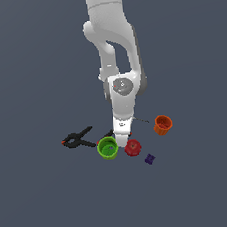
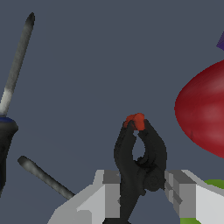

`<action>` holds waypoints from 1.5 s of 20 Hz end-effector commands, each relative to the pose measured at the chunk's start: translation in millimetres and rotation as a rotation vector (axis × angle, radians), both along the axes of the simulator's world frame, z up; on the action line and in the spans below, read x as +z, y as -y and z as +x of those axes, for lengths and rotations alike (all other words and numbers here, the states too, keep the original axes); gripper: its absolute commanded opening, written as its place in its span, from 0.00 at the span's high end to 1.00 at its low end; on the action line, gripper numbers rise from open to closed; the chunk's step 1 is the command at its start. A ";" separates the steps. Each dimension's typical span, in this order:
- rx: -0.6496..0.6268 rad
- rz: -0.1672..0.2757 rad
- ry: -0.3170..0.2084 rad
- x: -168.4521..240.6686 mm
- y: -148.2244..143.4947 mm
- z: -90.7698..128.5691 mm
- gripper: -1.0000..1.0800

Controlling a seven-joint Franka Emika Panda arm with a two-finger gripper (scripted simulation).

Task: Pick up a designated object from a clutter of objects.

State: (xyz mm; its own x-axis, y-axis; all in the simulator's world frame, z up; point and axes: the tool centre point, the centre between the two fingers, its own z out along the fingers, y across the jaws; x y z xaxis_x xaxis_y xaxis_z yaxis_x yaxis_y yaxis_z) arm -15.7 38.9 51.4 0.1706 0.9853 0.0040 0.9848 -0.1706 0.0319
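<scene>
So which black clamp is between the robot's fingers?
The small black spring clamp with red-orange tips, not the larger black clamp lying apart, beyond the green cup.

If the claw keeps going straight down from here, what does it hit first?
The small black spring clamp with red-orange tips already sits between the claw fingers, so it meets that first, then probably the grey floor; depth is unclear.

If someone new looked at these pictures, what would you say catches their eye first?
Probably the white arm reaching down into the huddle of small things, its claw straddling the small black clamp with the red-orange tip. Next come the bright colours: the green cup and the red round piece right beside the claw, and the orange cup off toward the exterior view's right. The larger black clamp lies apart on the exterior view's left.
</scene>
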 end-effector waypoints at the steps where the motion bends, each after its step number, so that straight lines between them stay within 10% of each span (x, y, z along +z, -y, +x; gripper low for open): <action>1: 0.000 0.000 0.000 13.6 3.6 0.3 1.00; 30: 0.007 0.004 -0.023 286.2 73.6 7.9 1.00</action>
State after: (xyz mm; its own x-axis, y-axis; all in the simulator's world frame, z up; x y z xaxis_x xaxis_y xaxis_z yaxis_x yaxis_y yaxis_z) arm -8.1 -30.7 322.5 0.1638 0.9865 0.0045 0.9864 -0.1639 0.0107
